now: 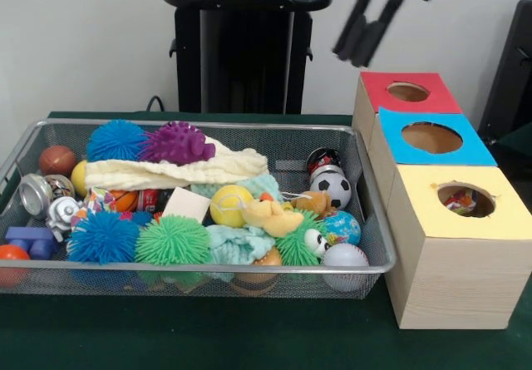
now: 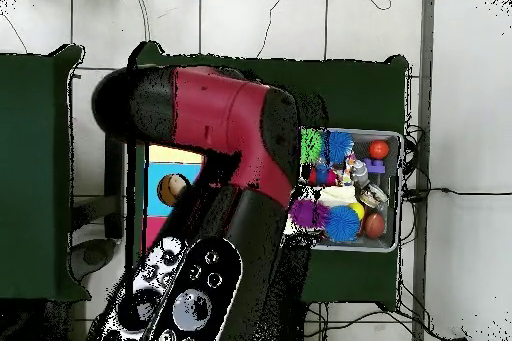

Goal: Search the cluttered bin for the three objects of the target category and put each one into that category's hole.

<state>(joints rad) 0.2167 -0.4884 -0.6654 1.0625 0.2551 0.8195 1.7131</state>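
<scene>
A wire mesh bin (image 1: 249, 268) holds a jumble of toys: a soccer ball (image 1: 335, 189), a white baseball (image 1: 344, 256), a yellow ball (image 1: 229, 205), a globe ball (image 1: 342, 227), and spiky balls in blue (image 1: 115, 140), purple (image 1: 176, 143) and green (image 1: 172, 240). To its right stand three boxes with holes on top: red (image 1: 408, 92), blue (image 1: 431, 138) and yellow (image 1: 465, 200). A small red and white object shows inside the yellow hole. My gripper (image 1: 354, 54) hangs high above the red box, closed, holding nothing.
A cream cloth (image 1: 174, 171), a wooden block (image 1: 186, 204), a plush duck (image 1: 271, 217), metal bells (image 1: 37, 194) and a blue brick (image 1: 29, 241) also lie in the bin. In the overhead view my arm (image 2: 230, 187) hides most of the boxes (image 2: 172, 189); the bin (image 2: 392, 242) shows beside it.
</scene>
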